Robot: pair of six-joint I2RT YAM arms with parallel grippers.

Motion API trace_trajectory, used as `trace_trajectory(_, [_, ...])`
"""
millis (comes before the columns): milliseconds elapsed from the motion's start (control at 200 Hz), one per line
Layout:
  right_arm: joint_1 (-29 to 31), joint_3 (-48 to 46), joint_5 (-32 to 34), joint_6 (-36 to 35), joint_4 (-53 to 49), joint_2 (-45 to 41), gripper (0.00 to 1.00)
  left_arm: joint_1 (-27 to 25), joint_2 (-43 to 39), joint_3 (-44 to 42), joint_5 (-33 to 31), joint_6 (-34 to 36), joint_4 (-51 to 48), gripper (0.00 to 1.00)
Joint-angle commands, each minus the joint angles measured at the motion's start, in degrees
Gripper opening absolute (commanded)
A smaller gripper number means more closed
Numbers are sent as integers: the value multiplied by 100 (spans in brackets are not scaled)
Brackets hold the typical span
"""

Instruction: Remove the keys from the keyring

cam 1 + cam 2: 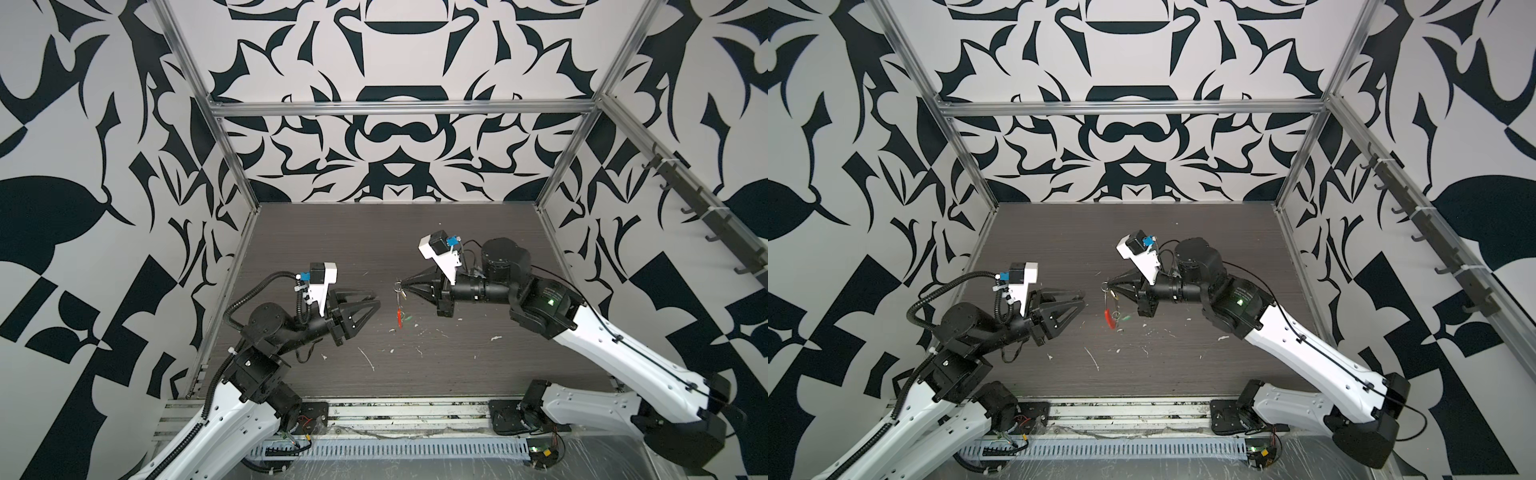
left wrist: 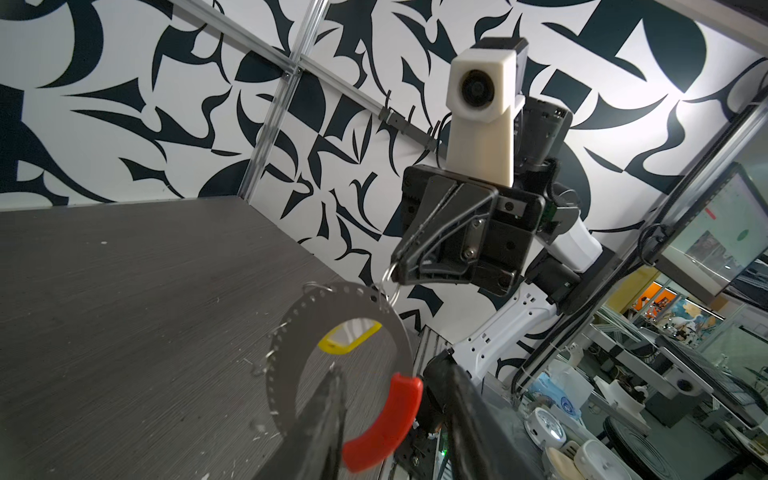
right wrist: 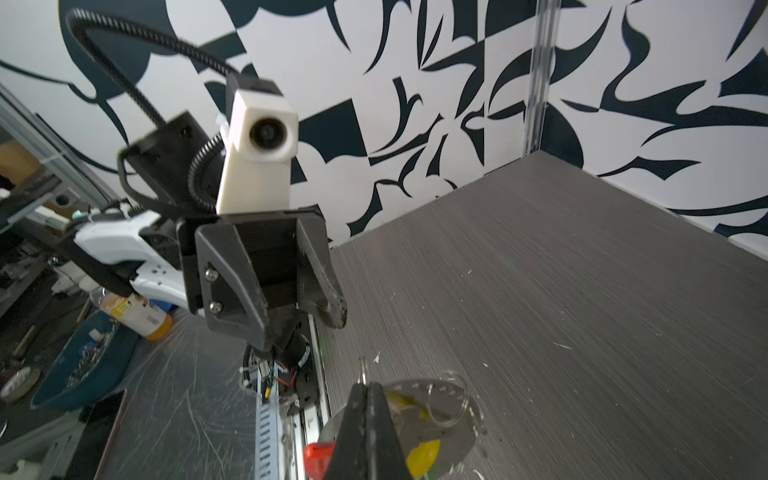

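Note:
The keyring (image 2: 286,353), a thin silver hoop with a perforated arc and a red sleeve (image 2: 386,419), hangs in the air from a small silver loop (image 2: 390,286). My right gripper (image 1: 405,286) (image 3: 368,384) is shut on that loop. A yellow key (image 2: 349,338) (image 3: 422,455) dangles behind the hoop. A green key (image 1: 1125,318) shows in a top view beside the red sleeve (image 1: 1109,318). My left gripper (image 1: 376,300) (image 2: 386,365) stands open just left of the keyring, its fingertips short of the red sleeve, gripping nothing.
Small white scraps (image 1: 370,359) litter the dark wood-grain tabletop (image 1: 316,249). Patterned walls on aluminium frame posts close the back and both sides. A slotted cable duct (image 1: 374,449) runs along the front, between the two arm bases.

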Motion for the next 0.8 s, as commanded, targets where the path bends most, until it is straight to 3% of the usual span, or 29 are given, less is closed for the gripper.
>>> trace_trajectory(0, [-3, 538, -473, -555, -928, 132, 0, 5, 202, 360, 179, 171, -541, 43])
trace_trajectory(370, [-1, 1069, -795, -1192, -2071, 559, 0, 1, 981, 849, 924, 141, -1012, 37])
trace_trajectory(535, [2, 1208, -803, -1254, -2189, 680, 0, -4, 1138, 933, 1216, 130, -1079, 28])
trace_trajectory(795, [-4, 1374, -713, -1232, -2172, 817, 0, -72, 1252, 960, 1406, 125, -1079, 24])
